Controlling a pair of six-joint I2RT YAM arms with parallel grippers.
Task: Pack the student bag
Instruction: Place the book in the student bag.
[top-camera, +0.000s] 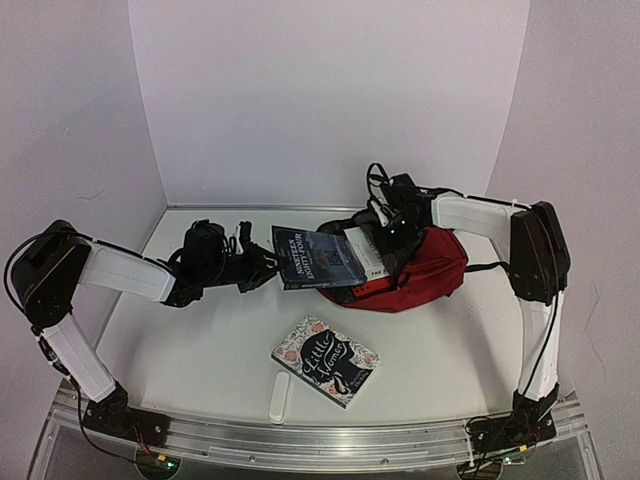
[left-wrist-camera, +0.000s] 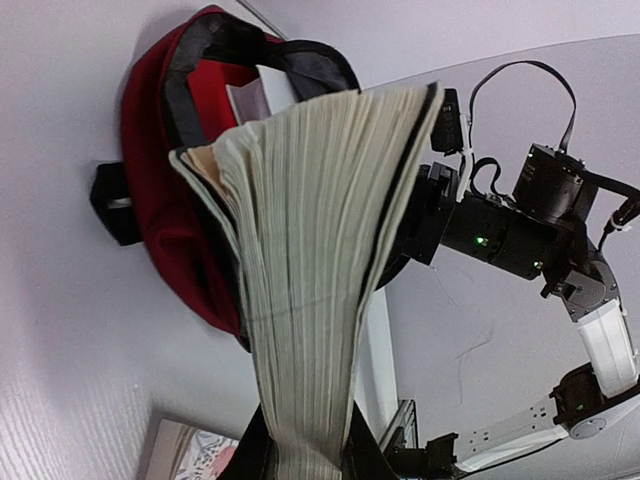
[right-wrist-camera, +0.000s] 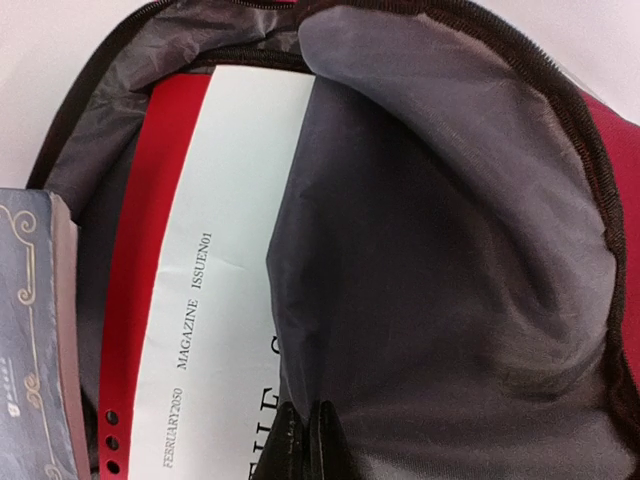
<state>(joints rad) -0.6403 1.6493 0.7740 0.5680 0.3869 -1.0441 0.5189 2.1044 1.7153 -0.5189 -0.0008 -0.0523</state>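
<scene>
Fanned pages of a paperback (left-wrist-camera: 310, 250) fill the middle of the left wrist view, pinched at their lower end by the left pincer (left-wrist-camera: 305, 455). Just beyond, upper left, the student bag (left-wrist-camera: 150, 170) gapes open. At bottom centre of the right wrist view, the right pincer (right-wrist-camera: 305, 445) is pressed together on the grey lining (right-wrist-camera: 430, 280), with a magazine (right-wrist-camera: 230, 250) inside to its left.

White link shells (top-camera: 120, 272), bulky black motor joints (top-camera: 540, 250), looped black cables (left-wrist-camera: 530, 64), small green status lights (left-wrist-camera: 480, 240)

"Little Women" paperback (top-camera: 325, 360) (magazine (right-wrist-camera: 230, 250): "ISSUE01")
</scene>
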